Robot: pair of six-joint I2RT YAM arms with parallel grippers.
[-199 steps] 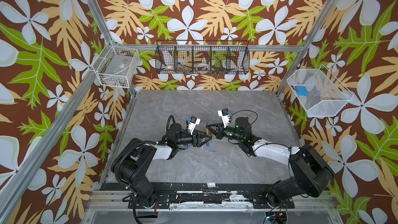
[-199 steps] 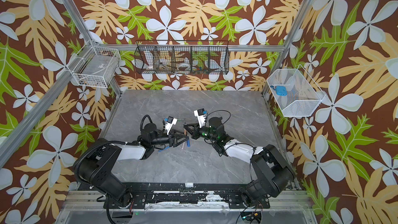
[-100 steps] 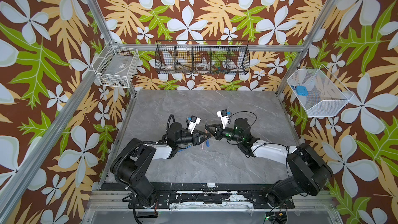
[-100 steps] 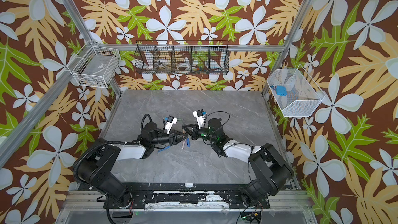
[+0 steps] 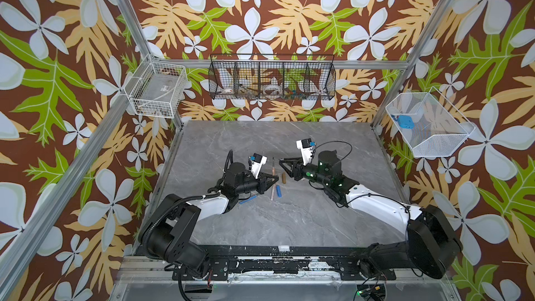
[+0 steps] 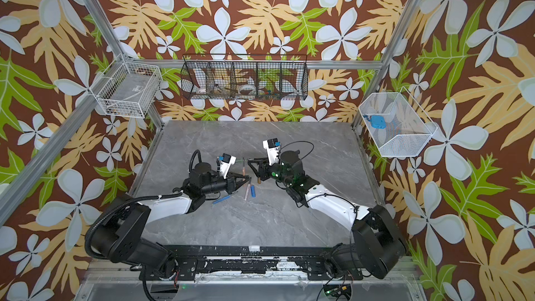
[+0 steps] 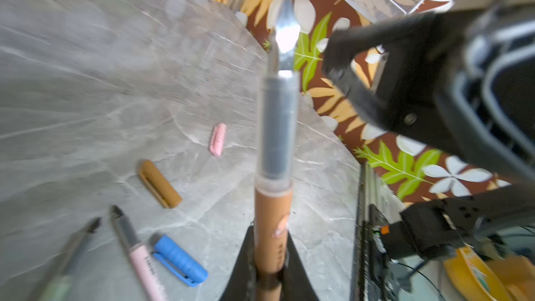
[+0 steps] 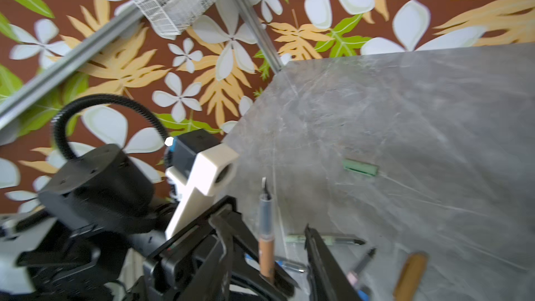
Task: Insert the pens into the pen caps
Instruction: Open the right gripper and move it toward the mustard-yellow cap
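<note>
I see the grey marbled surface with both arms reaching to its middle. My left claw is clamped on the lower end of the brown pen, whose nib end sticks out clear of the jaws. My right claw sits just beside that pen, jaws apart and empty. The blue pen, pink pen and grey-green pen lie flat near the middle. The brown cap lies beside the right claw, the blue cap lies beside the pink pen, and the pink cap and green cap lie apart.
</note>
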